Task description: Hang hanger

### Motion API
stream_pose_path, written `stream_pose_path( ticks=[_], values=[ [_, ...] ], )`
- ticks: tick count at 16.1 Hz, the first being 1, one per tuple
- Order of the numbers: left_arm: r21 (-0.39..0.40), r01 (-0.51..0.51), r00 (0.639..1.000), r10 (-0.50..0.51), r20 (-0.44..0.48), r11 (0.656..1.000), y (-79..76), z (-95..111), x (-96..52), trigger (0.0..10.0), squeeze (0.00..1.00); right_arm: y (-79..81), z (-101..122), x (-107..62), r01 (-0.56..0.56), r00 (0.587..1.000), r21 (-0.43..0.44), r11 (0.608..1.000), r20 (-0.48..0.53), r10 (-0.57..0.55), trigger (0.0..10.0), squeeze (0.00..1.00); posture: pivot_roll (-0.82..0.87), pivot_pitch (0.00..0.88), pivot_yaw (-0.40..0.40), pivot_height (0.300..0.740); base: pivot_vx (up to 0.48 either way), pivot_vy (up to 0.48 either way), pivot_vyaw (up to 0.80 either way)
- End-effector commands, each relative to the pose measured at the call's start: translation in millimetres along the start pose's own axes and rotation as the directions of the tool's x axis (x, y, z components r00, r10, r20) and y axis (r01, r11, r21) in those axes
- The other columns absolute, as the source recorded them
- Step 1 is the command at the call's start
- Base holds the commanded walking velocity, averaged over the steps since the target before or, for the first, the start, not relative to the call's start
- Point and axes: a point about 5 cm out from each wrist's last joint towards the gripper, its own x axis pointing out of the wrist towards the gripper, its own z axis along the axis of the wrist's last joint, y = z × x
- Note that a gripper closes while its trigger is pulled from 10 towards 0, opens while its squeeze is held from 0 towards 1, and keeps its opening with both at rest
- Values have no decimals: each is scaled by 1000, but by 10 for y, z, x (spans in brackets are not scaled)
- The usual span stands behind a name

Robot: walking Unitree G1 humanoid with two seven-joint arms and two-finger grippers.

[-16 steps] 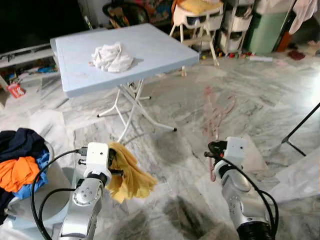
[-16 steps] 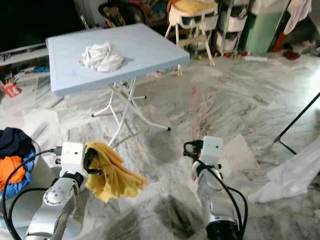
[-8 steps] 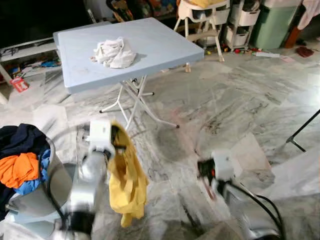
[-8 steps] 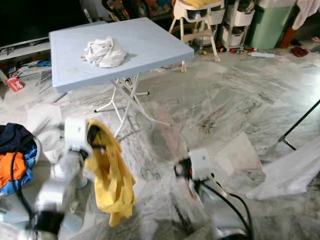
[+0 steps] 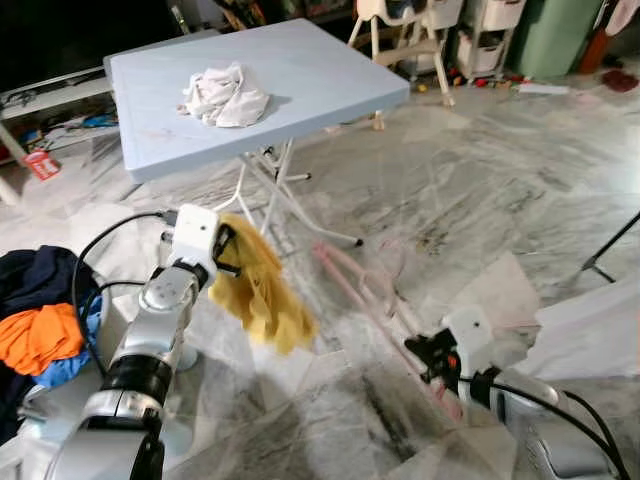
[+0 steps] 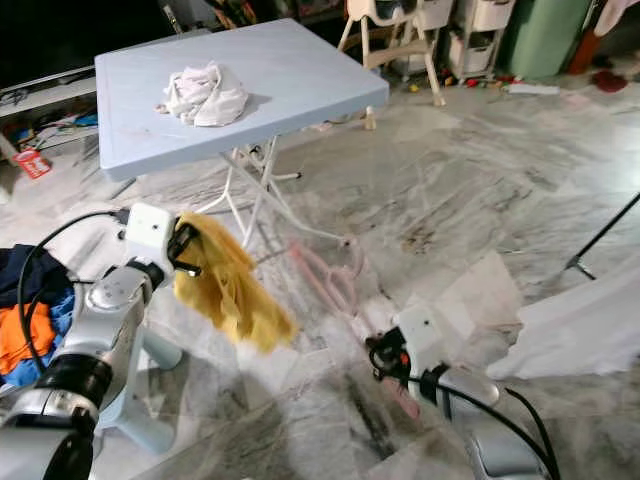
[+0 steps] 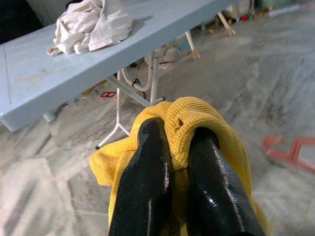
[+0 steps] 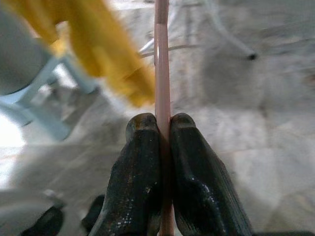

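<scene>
Hanger (image 8: 161, 59) in pale pink runs straight out ahead of the right gripper (image 8: 164, 129), its bar clamped between the two black fingers (image 8: 142, 162) pressed tight on either side; in the head views it streaks forward and blurs from that gripper (image 6: 385, 355) over the marble floor (image 5: 480, 190). The left gripper (image 7: 178, 132) is clenched on a fold of the yellow garment (image 7: 197, 115) — cloth bulges over and between its fingers and hangs loose beneath them. Beyond those jaws stands the blue folding table (image 7: 59, 64) with a white crumpled cloth (image 7: 91, 24) on top.

By my reading, the step in hand is bringing garment and hanger together — no rail or hook to hang on can be made out. Next, the hanger's end must be steered toward the cloth hanging under the left jaws and threaded into an opening. Blur makes the hanger's hook end hard to place.
</scene>
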Motion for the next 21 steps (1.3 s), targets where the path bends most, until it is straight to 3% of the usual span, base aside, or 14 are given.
stream_pose_path(
  ticks=[1,3,5,6,7,10,13,16,21],
  values=[
    [66,-77,996,79,-30,995,94,17,46,10000,0,121,62,-22,-97,995,-6,995,19,97,10000,0,2,94,119,740,0,0,0],
    [-9,-34,999,34,-23,999,-9,41,102,10000,0,303,96,-84,-256,967,26,966,32,255,10000,0,4,90,119,740,0,0,0],
    [17,-105,994,105,-5,994,12,101,146,10000,0,406,139,-149,-348,937,17,938,28,347,10000,0,3,90,121,740,0,0,0],
    [100,-210,978,210,7,973,91,152,168,10000,0,398,152,-168,-352,936,16,936,24,352,10000,0,2,91,123,740,0,0,0],
    [130,-248,968,250,5,960,125,162,171,10000,0,379,152,-167,-340,940,14,940,25,340,10000,0,2,92,126,740,0,0,0],
    [154,-355,932,363,-26,922,326,197,173,10000,0,261,173,-174,-265,964,15,964,39,265,10000,0,-1,97,140,740,0,0,0],
    [155,-365,928,373,-22,918,328,204,180,10000,0,375,165,-230,-356,934,26,934,24,356,10000,0,-2,88,134,740,0,0,0],
    [156,-378,922,386,-24,912,295,208,197,10000,0,630,149,-260,-518,855,38,855,3,518,10000,0,3,80,121,740,0,0,0],
    [86,-343,936,348,-59,935,138,202,237,10000,0,732,89,-81,-504,863,24,863,-15,504,10000,0,17,73,107,740,0,0,0]
  ],
)
